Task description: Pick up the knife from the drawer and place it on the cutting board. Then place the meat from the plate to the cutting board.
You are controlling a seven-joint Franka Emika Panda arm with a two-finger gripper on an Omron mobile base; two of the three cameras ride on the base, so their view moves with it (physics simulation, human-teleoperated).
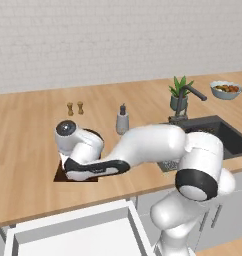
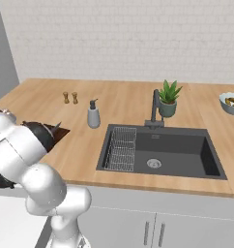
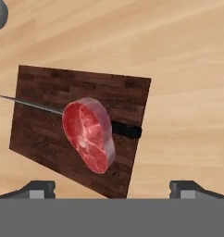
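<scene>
The dark brown cutting board lies on the wooden counter right below my hand. The knife lies across it, its thin blade pointing to the back and its black handle to the front. The pinkish-red meat rests on the board on top of the knife's middle. My gripper hovers above them, open, with its fingertips spread wide and nothing between them. From the left base view, the arm covers most of the board. The light-grey drawer stands pulled out below the counter edge. The plate is hidden.
A grey soap dispenser and two small shakers stand behind the board. To the right are the dark sink with its faucet, a potted plant and a fruit bowl.
</scene>
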